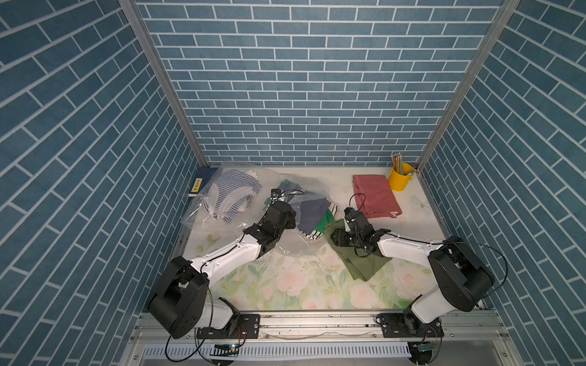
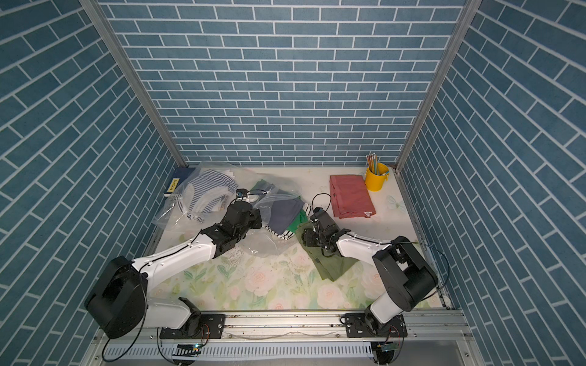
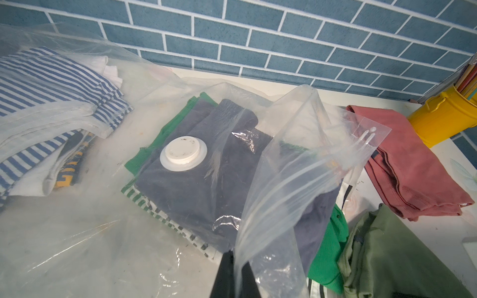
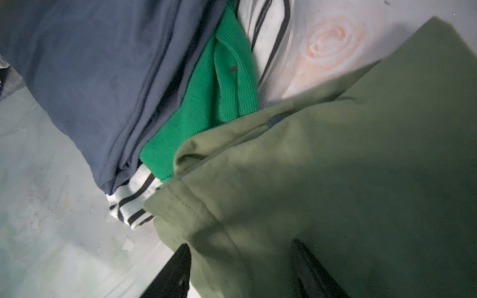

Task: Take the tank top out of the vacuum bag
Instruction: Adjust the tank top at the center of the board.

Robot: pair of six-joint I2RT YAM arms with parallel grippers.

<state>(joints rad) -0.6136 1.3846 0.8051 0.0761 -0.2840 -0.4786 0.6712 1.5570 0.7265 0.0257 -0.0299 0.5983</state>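
Tabletop [image 1: 285, 285] in rose print, blue-brick walls [image 1: 301, 79]

The vacuum bag [image 3: 296, 160] is clear, its valve [image 3: 183, 153] white. Inside show a navy fabric [image 3: 185, 196], a bright-green knit [image 4: 222, 85] and a black-and-white striped cloth [image 4: 131, 203]. Just beside the bag lies an olive garment [image 4: 335, 180], possibly the tank top. Beyond it are a dusty-red cloth [image 1: 375, 196] and a yellow bucket [image 1: 400, 177].

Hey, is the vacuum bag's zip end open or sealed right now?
Open: the left gripper pinches one zip edge of the vacuum bag upward, and a green garment pokes out.
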